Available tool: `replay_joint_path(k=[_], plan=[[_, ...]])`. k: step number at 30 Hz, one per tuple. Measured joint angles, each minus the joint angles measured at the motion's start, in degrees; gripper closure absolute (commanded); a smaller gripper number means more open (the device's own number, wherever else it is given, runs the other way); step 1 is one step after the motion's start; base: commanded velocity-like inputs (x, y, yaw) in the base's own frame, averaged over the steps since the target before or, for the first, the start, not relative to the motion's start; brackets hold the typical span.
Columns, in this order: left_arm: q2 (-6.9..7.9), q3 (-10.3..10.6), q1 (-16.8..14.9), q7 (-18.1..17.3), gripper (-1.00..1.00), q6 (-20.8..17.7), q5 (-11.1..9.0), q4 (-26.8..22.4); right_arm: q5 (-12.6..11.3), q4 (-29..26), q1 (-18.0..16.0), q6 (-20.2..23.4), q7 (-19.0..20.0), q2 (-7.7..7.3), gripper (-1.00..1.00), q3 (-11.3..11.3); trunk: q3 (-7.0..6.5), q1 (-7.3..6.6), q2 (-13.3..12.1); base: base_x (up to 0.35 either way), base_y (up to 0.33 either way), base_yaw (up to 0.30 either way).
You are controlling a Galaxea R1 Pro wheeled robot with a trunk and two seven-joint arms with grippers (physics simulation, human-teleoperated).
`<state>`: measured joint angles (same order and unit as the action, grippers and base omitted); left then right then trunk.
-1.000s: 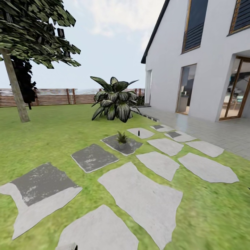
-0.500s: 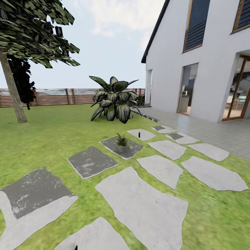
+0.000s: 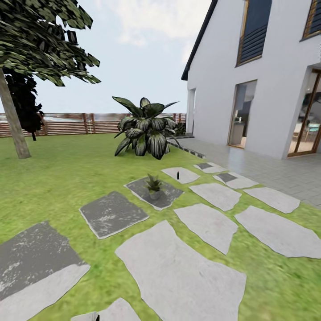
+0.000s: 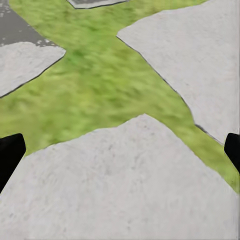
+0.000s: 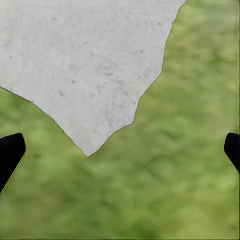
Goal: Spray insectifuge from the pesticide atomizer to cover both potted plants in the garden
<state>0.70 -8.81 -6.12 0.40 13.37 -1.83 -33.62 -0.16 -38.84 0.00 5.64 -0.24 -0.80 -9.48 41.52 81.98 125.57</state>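
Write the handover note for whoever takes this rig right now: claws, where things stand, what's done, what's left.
Left claw: open, empty, over a stone slab.
Right claw: open, empty, over lawn beside a slab edge.
Pesticide atomizer: standing upright on a pale slab ahead, untouched.
Potted plant: one shows, on the dark slab just short of the atomizer, towards the robot's left.
Done: nothing grasped or sprayed.
Left: drive up, pick up the atomizer, spray this plant, find and spray the second.
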Motion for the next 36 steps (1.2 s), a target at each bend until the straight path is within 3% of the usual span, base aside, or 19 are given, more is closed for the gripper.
replay_joint_path(k=[36], plan=[[0.0, 0.0, 0.0, 0.0, -1.0, 0.0, 0.0, 0.0, 0.0, 0.0, 0.0, 0.0, 0.0, 0.0, -1.0, 0.0, 0.0, 0.0, 0.0, 0.332, -0.134, 0.0]])
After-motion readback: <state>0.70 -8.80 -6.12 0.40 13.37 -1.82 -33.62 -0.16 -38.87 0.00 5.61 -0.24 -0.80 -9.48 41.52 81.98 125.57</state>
